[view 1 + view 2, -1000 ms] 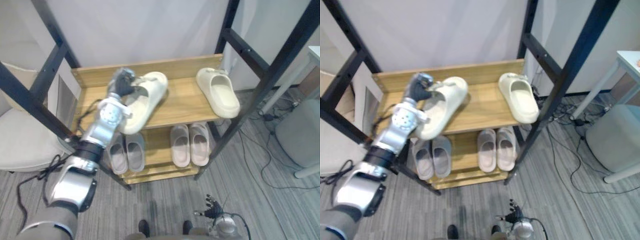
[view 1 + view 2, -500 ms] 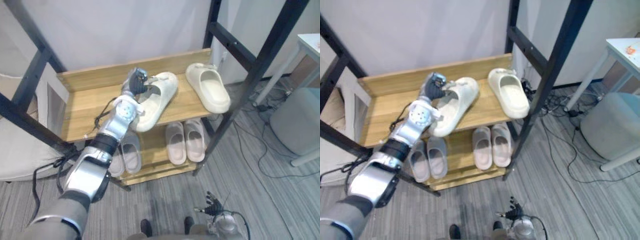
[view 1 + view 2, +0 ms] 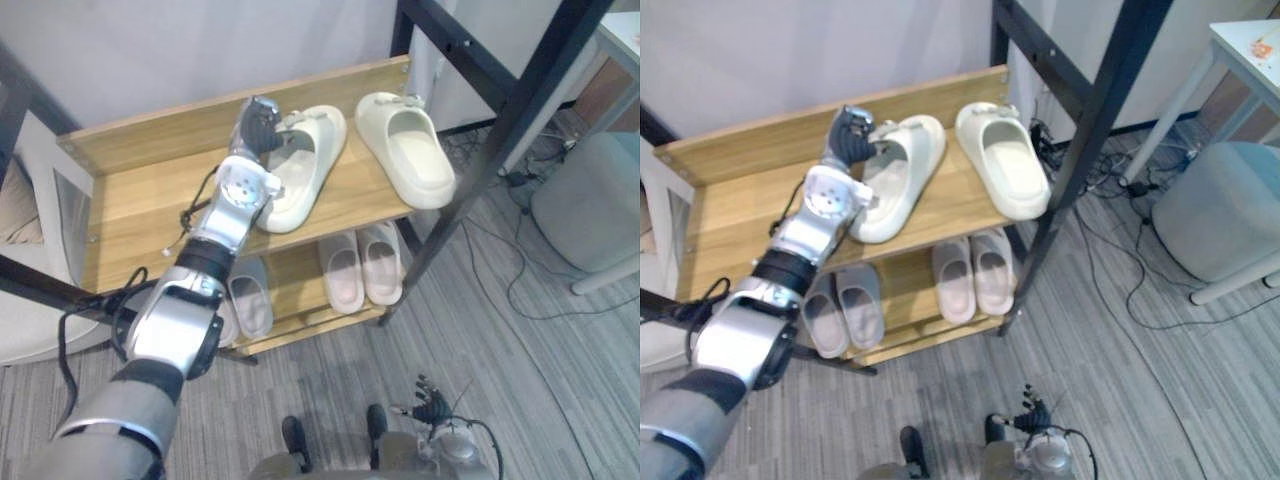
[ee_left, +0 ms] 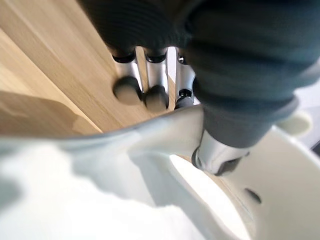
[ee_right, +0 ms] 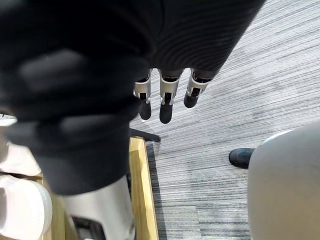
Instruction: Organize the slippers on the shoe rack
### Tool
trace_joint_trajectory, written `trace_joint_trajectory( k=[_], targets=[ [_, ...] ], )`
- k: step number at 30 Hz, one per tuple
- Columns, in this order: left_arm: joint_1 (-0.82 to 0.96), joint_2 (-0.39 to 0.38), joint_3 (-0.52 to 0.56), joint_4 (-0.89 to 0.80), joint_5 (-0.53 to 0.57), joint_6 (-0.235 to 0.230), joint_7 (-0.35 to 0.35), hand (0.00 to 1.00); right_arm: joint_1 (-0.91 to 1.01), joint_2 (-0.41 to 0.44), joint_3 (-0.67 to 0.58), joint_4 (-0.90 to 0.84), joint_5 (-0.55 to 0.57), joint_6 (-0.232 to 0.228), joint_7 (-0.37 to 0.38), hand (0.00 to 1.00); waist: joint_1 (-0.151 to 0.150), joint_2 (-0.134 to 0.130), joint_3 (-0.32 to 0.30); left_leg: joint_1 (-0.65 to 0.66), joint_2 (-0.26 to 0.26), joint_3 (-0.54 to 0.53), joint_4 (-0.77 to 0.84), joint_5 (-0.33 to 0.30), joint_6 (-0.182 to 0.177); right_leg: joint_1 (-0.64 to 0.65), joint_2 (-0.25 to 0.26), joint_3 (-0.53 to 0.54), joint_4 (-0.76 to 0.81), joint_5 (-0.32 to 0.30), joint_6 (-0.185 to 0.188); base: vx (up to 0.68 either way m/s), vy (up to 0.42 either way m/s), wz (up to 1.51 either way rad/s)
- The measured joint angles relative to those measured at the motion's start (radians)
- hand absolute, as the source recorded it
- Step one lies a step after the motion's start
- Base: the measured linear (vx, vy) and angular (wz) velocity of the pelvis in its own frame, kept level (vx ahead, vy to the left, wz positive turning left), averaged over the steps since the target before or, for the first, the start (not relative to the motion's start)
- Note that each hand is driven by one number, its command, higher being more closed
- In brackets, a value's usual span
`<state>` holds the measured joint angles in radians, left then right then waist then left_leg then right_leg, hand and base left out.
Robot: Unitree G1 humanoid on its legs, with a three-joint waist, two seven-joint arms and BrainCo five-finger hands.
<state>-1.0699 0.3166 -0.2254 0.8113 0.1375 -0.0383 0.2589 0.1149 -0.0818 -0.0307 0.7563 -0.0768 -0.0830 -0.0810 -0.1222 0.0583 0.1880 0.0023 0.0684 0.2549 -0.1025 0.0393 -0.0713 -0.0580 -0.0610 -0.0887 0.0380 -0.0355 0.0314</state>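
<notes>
Pale wall (image 3: 150, 50), grey striped carpet (image 3: 520, 380), and a wooden shoe rack (image 3: 130, 215) in a black metal frame.
On the top shelf the left hand (image 3: 255, 125) is curled round the strap of a cream slipper (image 3: 300, 175), thumb under the strap and fingers (image 4: 155, 95) outside it. A second ago this slipper hung tilted past the shelf's front edge, well apart from the second cream slipper (image 3: 408, 150); now it lies on the boards with its toe just beside that one. Both are smooth, thick-soled moulded foam. A pinkish pair (image 3: 362, 265) and a grey pair (image 3: 248, 300) sit on the lower shelf. The right hand (image 5: 165, 100) hangs near the floor with straight fingers. A round grey stool (image 3: 585, 215) stands to the right.
</notes>
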Motion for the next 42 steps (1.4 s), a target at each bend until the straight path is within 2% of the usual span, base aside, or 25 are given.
trace_joint_trajectory(
  k=[9,16,23,29,37,42],
  targets=[
    [0.000,-0.065,0.000,-0.054,-0.061,0.000,0.022,0.00,0.001,0.000,0.000,-0.007,0.002,-0.005,-0.004,0.00,-0.001,-0.001,0.011,-0.001,-0.011,-0.015,0.000,-0.003,0.007,0.006,-0.011,-0.011,0.002,-0.004,0.005,0.01,0.010,0.04],
    [0.008,-0.079,0.000,-0.070,-0.080,-0.001,0.022,0.00,0.010,0.000,-0.001,-0.022,0.007,-0.006,-0.008,0.00,-0.005,-0.001,0.012,-0.001,-0.019,-0.047,0.012,-0.004,0.012,0.028,-0.022,-0.040,0.002,-0.009,0.012,0.01,0.010,0.13],
    [0.058,-0.075,0.000,-0.182,-0.104,-0.012,0.022,0.00,0.012,0.000,-0.001,-0.021,0.008,-0.005,-0.008,0.00,-0.002,-0.001,0.012,0.002,-0.027,-0.065,0.013,-0.001,0.016,0.041,-0.030,-0.056,0.003,-0.011,0.015,-0.01,0.017,0.10],
    [0.117,-0.051,0.014,-0.262,-0.159,-0.043,0.021,0.00,0.013,-0.002,0.002,-0.018,0.007,0.000,-0.008,0.00,0.005,-0.001,0.011,0.018,-0.028,-0.073,0.012,0.000,0.018,0.059,-0.030,-0.068,0.003,-0.012,0.014,0.00,0.002,0.03],
    [0.295,-0.029,0.039,-0.382,-0.343,-0.073,0.012,0.00,0.006,-0.005,0.005,0.004,0.007,0.005,-0.008,0.00,0.015,0.000,0.010,0.036,-0.031,-0.101,0.001,0.009,0.023,0.089,-0.031,-0.099,-0.006,-0.014,0.011,-0.01,0.000,0.10],
    [0.397,-0.018,0.041,-0.430,-0.462,-0.088,-0.012,0.00,0.004,-0.012,0.029,0.015,0.005,0.016,-0.008,0.00,0.037,0.000,0.010,0.037,-0.031,-0.112,0.001,0.011,0.022,0.098,-0.031,-0.113,-0.009,-0.015,0.011,-0.01,-0.002,0.05]
  ],
)
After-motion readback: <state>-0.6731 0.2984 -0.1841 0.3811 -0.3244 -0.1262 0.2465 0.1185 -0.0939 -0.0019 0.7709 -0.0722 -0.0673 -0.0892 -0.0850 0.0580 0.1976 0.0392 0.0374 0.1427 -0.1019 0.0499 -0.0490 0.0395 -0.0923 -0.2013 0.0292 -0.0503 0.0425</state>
